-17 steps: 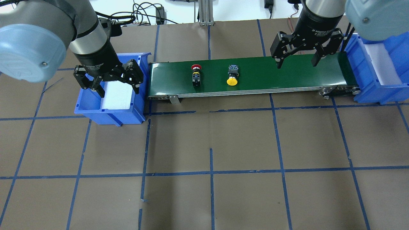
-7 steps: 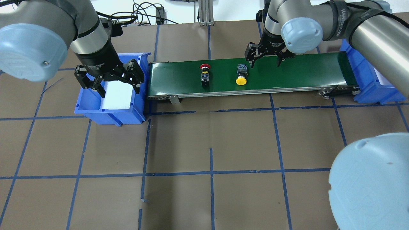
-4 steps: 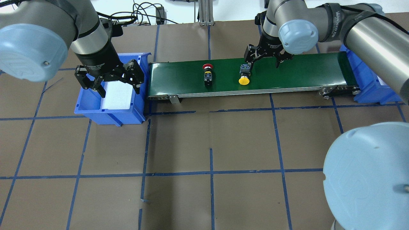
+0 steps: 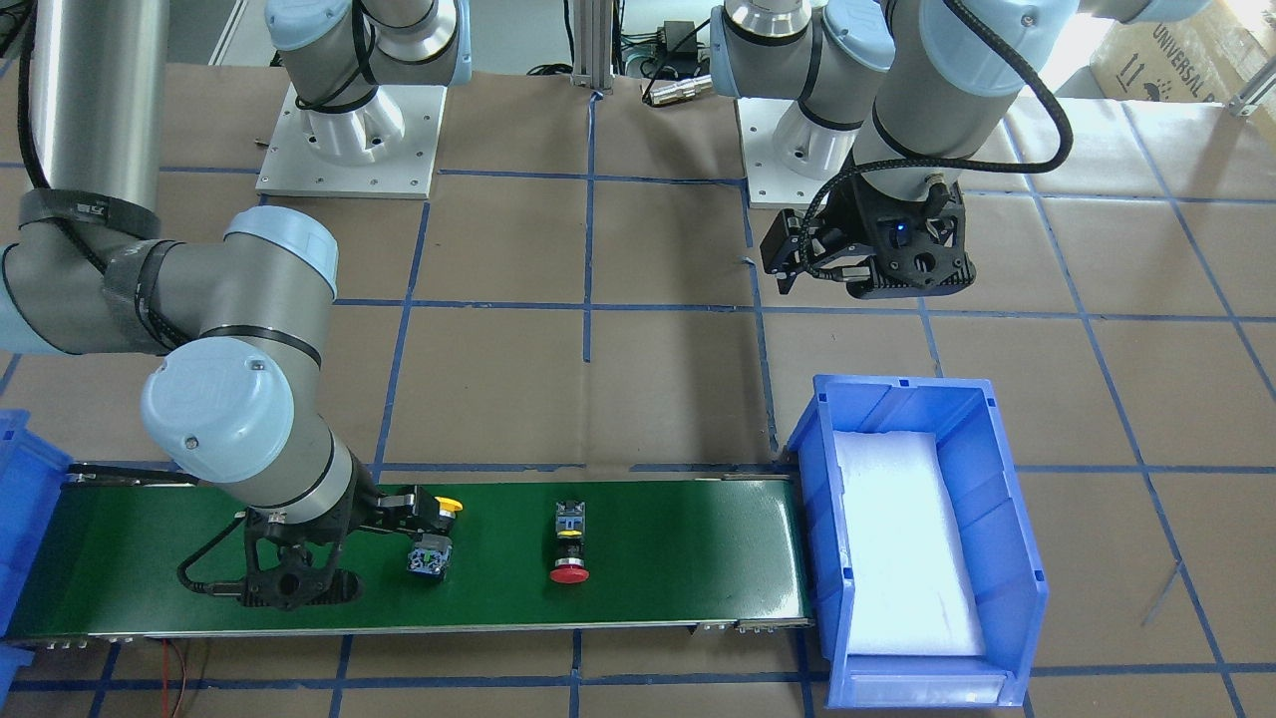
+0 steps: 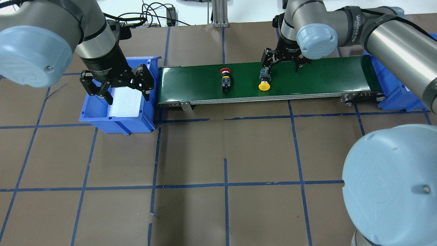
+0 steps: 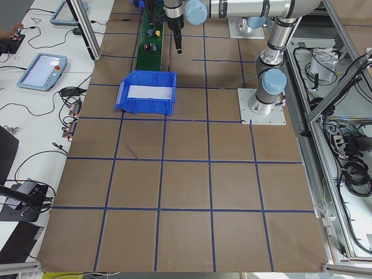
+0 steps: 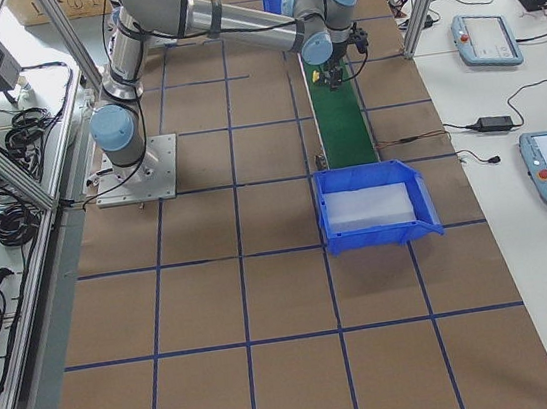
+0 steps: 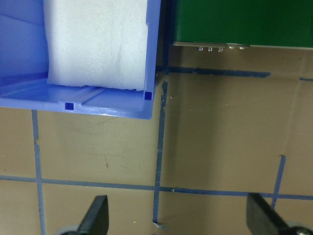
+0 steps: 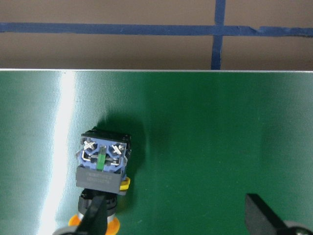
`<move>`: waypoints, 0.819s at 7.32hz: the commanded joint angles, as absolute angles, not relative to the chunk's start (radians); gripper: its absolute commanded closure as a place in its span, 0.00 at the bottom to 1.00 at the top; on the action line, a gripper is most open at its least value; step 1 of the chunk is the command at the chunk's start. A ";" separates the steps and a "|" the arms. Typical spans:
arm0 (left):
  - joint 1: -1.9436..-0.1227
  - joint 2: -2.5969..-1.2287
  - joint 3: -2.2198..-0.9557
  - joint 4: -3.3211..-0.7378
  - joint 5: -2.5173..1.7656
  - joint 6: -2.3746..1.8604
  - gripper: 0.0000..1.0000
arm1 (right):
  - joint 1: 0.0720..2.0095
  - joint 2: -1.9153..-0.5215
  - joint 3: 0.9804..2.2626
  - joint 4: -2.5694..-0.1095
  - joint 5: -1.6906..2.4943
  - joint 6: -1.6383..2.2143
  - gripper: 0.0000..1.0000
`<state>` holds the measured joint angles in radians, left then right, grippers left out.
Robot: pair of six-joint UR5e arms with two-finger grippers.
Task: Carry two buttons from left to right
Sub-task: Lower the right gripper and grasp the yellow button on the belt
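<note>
Though right fingers [image 9: 95, 220] gape, the yellow button [image 9: 102, 166] sits beside one.

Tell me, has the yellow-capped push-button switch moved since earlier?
Yes. The yellow-capped push-button switch has shifted toward the robot's right along the green conveyor belt, nearer the vertical blue tape line.

Pointing down, the left gripper [image 5: 128, 97] and right gripper [image 5: 282, 68] gape.
</note>
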<state>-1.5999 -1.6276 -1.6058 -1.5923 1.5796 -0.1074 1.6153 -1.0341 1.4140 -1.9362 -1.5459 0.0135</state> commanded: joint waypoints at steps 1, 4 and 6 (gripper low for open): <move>-1.600 -1.628 -1.606 -1.592 1.580 -0.107 0.00 | 1.615 -1.020 1.414 -1.942 -1.539 0.018 0.00; -1.600 -1.628 -1.606 -1.592 1.580 -0.107 0.00 | 1.617 -1.006 1.407 -1.944 -1.539 0.021 0.00; -1.601 -1.629 -1.606 -1.592 1.582 -0.107 0.00 | 1.615 -1.002 1.394 -1.956 -1.540 0.020 0.01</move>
<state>-1.6009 -1.6279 -1.6061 -1.5923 1.5809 -0.1067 1.6160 -1.0063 1.4030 -1.9474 -1.5383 0.0200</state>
